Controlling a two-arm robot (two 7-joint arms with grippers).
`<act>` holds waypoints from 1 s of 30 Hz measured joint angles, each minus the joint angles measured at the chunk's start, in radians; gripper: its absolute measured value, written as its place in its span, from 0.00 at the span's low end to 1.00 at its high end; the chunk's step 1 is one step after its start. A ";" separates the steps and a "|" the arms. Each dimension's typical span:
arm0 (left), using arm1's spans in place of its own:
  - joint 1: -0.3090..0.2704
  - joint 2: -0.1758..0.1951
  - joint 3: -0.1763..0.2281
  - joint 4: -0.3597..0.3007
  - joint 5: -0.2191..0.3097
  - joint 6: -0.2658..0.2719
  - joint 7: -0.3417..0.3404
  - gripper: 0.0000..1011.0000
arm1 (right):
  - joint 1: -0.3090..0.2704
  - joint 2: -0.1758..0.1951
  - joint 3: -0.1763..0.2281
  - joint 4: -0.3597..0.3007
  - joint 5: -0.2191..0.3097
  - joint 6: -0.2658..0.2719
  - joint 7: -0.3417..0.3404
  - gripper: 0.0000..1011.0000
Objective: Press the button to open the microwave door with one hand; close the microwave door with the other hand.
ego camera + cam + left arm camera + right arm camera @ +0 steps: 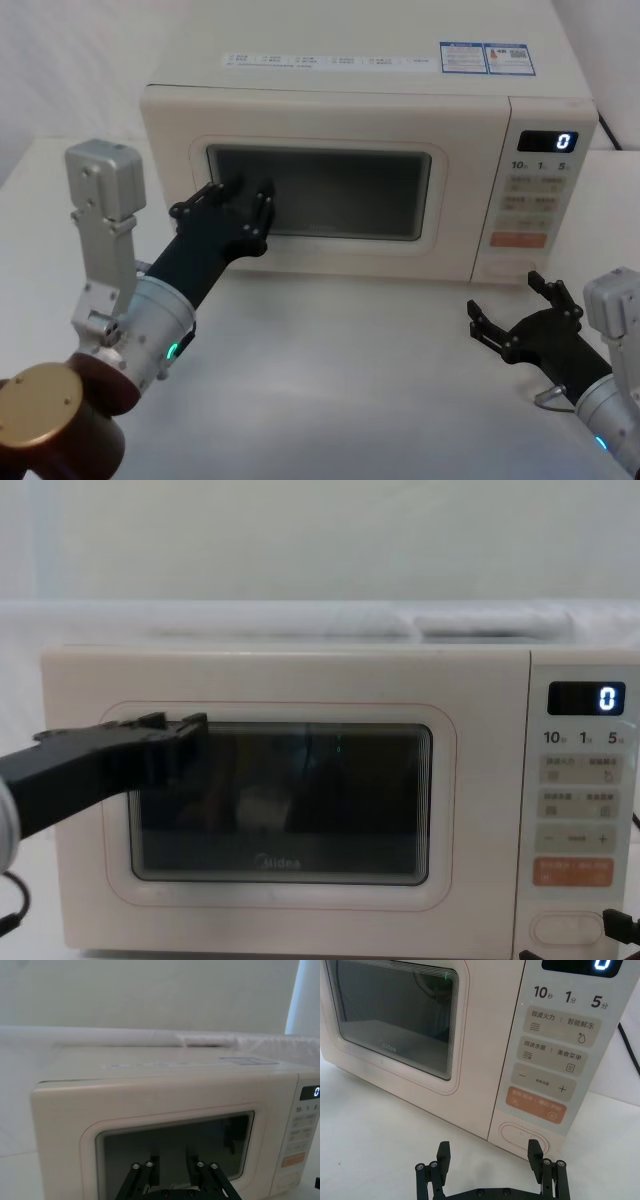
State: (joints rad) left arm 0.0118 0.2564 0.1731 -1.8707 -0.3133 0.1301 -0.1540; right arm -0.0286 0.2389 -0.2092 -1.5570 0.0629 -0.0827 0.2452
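Both arms are silver and grey with small green lights. The left gripper (237, 198) and right gripper (512, 308) are black, with tiny silver screws.

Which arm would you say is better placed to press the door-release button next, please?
The right. The right gripper sits open on the table just in front of the button at the panel's foot, while the left gripper is up at the microwave door, which looks shut, far from the panel.

I see the microwave (330, 110) in smooth cream plastic with a soft sheen; my view of its door (280, 800) shows dark glossy glass. Both claws, left (235, 205) and right (515, 310), look matt black. The bench (340, 380) looks smooth, matt white.
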 joint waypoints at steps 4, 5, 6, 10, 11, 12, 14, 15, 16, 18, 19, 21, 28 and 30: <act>0.031 0.002 -0.013 -0.005 0.012 -0.023 0.004 0.46 | 0.000 0.000 0.000 0.000 0.000 0.000 0.000 0.99; 0.036 0.002 -0.015 -0.006 0.014 -0.027 0.004 0.48 | 0.000 0.000 0.000 0.000 0.000 0.000 0.000 0.99; 0.041 0.003 -0.017 -0.007 0.017 -0.031 0.005 0.50 | 0.000 0.000 0.000 0.000 0.000 0.000 0.000 0.99; 0.074 0.002 -0.035 -0.007 0.026 -0.051 0.009 0.66 | 0.000 0.000 0.000 0.000 0.000 0.000 0.000 0.99; 0.080 0.001 -0.039 -0.007 0.028 -0.054 0.010 0.68 | 0.000 0.000 0.000 0.000 0.000 0.000 0.000 0.99; 0.087 0.001 -0.042 -0.007 0.028 -0.057 0.011 0.71 | 0.000 0.000 0.000 0.000 0.000 0.000 0.000 0.99; 0.103 -0.002 -0.052 -0.004 0.031 -0.066 0.015 0.76 | 0.000 0.000 0.000 0.000 0.000 0.000 0.000 0.99; 0.109 -0.003 -0.055 -0.003 0.032 -0.069 0.016 0.80 | 0.000 0.000 0.000 0.000 0.000 0.000 0.000 0.99; 0.121 -0.006 -0.062 0.001 0.035 -0.074 0.018 0.84 | 0.000 0.000 0.000 0.000 0.000 0.000 0.000 0.99; 0.136 -0.008 -0.070 0.008 0.042 -0.080 0.022 0.89 | 0.000 0.000 0.000 0.000 0.000 0.000 0.000 0.99; 0.136 -0.008 -0.070 0.008 0.042 -0.080 0.022 0.90 | 0.000 0.000 0.000 0.000 0.000 0.000 0.000 0.99; 0.150 -0.012 -0.077 0.015 0.048 -0.084 0.025 0.96 | 0.000 0.000 0.000 0.000 0.000 0.000 0.000 0.99; 0.177 -0.021 -0.095 0.033 0.068 -0.092 0.029 0.99 | 0.000 0.000 0.000 0.000 0.000 0.000 0.000 0.99; 0.181 -0.025 -0.099 0.037 0.073 -0.092 0.029 0.99 | 0.000 0.000 0.000 0.000 0.000 0.000 0.000 0.99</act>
State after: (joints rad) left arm 0.1925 0.2310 0.0746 -1.8333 -0.2402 0.0380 -0.1254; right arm -0.0286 0.2389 -0.2092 -1.5569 0.0629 -0.0827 0.2452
